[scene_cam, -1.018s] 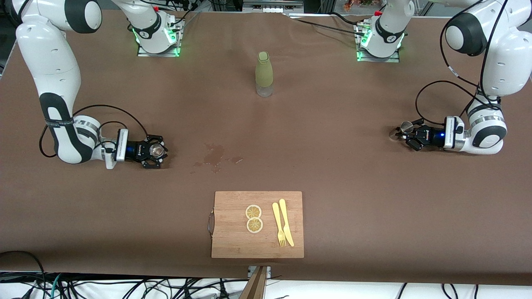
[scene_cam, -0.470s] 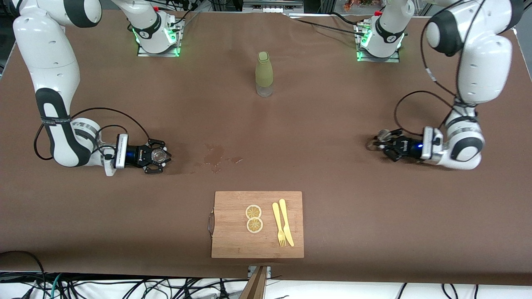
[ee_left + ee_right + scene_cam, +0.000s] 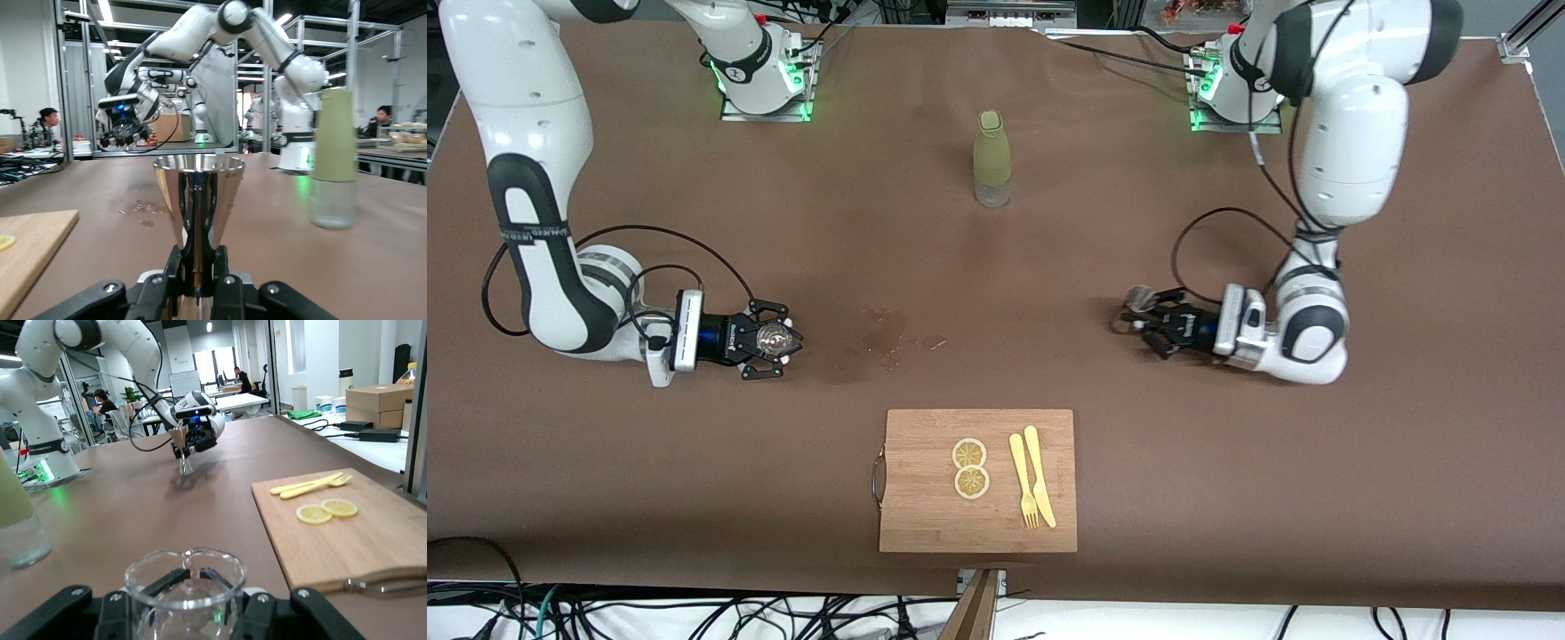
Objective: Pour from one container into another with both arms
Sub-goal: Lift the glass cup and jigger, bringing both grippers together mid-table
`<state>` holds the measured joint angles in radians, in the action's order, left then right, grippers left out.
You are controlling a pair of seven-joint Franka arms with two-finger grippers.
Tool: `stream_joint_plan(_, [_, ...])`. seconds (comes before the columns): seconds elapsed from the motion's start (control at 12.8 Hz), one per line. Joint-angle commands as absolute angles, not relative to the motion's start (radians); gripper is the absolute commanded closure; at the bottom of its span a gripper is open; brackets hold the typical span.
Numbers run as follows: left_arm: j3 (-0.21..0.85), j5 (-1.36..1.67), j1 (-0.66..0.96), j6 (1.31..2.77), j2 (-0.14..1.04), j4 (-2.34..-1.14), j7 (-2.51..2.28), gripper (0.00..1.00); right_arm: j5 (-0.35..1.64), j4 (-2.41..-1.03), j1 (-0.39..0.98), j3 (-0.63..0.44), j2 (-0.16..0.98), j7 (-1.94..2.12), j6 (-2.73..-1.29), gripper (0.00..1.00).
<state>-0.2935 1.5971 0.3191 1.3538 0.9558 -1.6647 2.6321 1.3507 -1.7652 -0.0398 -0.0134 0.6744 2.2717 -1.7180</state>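
Note:
My left gripper [image 3: 1149,322] is shut on the waist of a steel jigger [image 3: 1137,300], held upright low over the table toward the left arm's end. In the left wrist view the jigger [image 3: 199,193] rises between the closed fingers [image 3: 175,267]. A clear glass beaker [image 3: 771,337] sits in my right gripper [image 3: 781,340], which is shut on it low over the table toward the right arm's end. In the right wrist view the beaker's rim [image 3: 185,577] fills the foreground, and the jigger [image 3: 183,457] shows farther off.
A bottle [image 3: 992,160] with a yellow-green sleeve stands mid-table, farther from the front camera than both grippers. A wooden cutting board [image 3: 925,498] with two lemon slices [image 3: 970,468], a fork and a knife lies near the front edge. A wet stain [image 3: 885,333] marks the cloth between the grippers.
The left arm has swung toward the middle of the table, carrying the jigger. The right gripper has crept slightly toward the middle with the beaker.

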Motion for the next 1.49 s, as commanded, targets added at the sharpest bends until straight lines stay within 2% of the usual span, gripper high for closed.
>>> stream_joint_plan(0.0, [-0.218,1.701,0.379,1.503,0.942,-1.631,2.565,1.00,1.338,-1.833,-0.026,0.041,0.576,2.205,-1.796,0.84])
stream_joint_plan(0.16, [-0.151,1.787,0.414,1.629,0.950,-1.594,2.531,1.00,1.338,-1.858,-0.025,0.084,0.528,2.168,-1.862,0.84])
stream_joint_plan(0.31, [-0.117,1.859,0.466,1.708,0.951,-1.585,2.488,1.00,1.336,-1.873,-0.015,0.123,0.488,2.135,-1.916,0.84])
stream_joint_plan(0.47, [-0.084,1.922,0.514,1.779,0.978,-1.524,2.471,1.00,1.328,-1.908,-0.012,0.165,0.442,2.096,-1.980,0.84])
stream_joint_plan(0.78, [-0.086,2.058,0.607,1.830,1.064,-1.412,2.458,1.00,1.306,-1.930,0.009,0.230,0.399,2.050,-2.083,0.84])
stream_joint_plan(1.41, [-0.087,2.066,0.653,1.953,1.109,-1.298,2.395,1.00,1.189,-1.979,0.032,0.346,0.327,1.954,-2.278,0.84])
